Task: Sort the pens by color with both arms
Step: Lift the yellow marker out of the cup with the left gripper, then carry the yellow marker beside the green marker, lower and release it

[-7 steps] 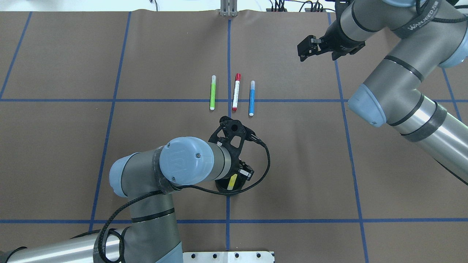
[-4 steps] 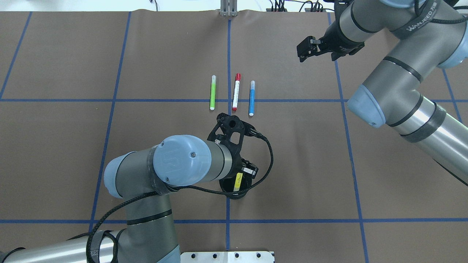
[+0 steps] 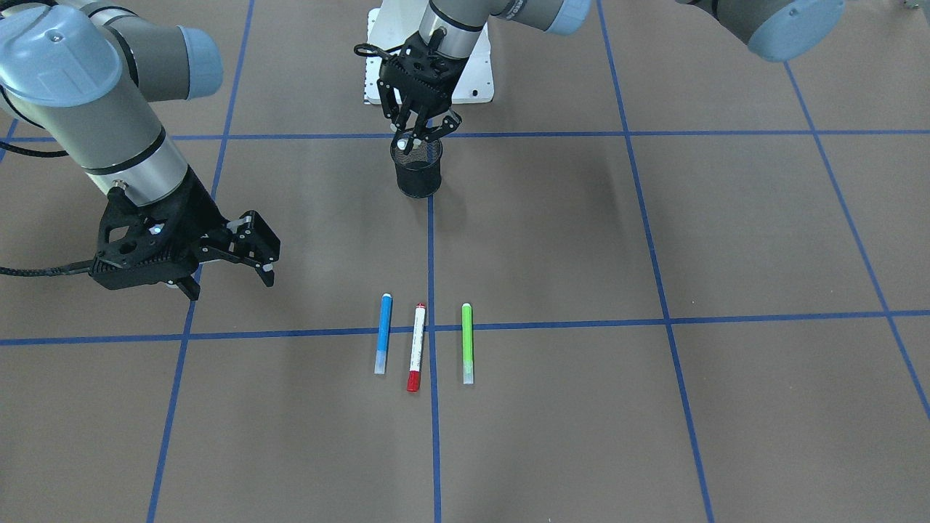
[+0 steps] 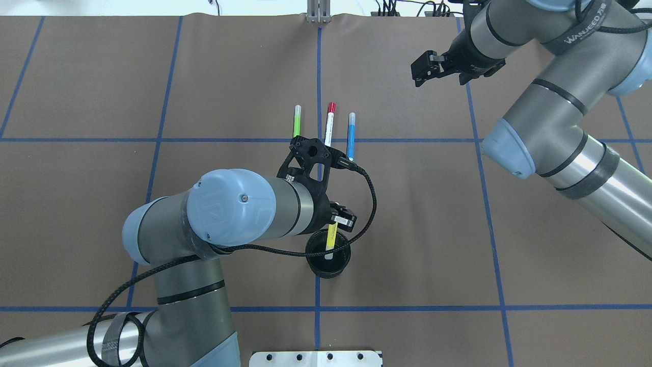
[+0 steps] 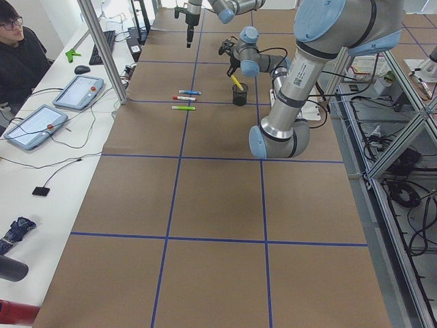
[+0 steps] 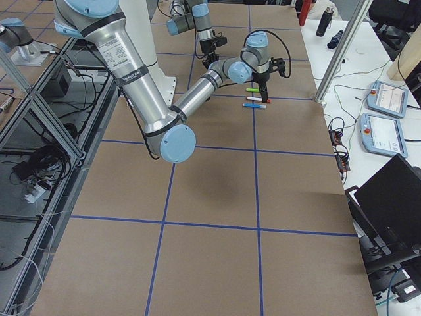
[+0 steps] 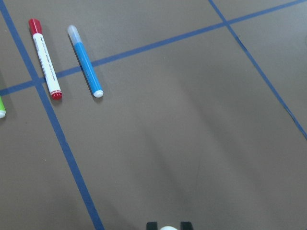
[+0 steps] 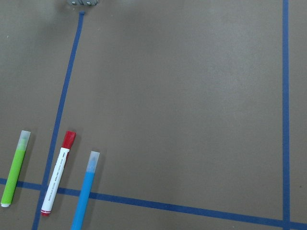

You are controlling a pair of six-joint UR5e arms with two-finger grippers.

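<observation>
Your left pincer [image 4: 340, 220] is clenched on the yellow pen [image 4: 331, 238], which leans with its lower end inside the black mesh cup [image 4: 317, 265]; I judge you are drawing it out, so lift along the pen's lean until its tip clears the rim, or the cup may tip; nothing else shows in the cup; the green pen [image 4: 296, 122], red-capped pen [image 4: 329, 121] and blue pen [image 4: 351, 135] lie side by side, apart, on the worktop [image 4: 102, 76]; your right pincer [image 3: 232, 280] hangs released, empty, well aside.

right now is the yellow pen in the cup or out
partly in: yellow pen, lower end inside cup, top held by left tool
</observation>
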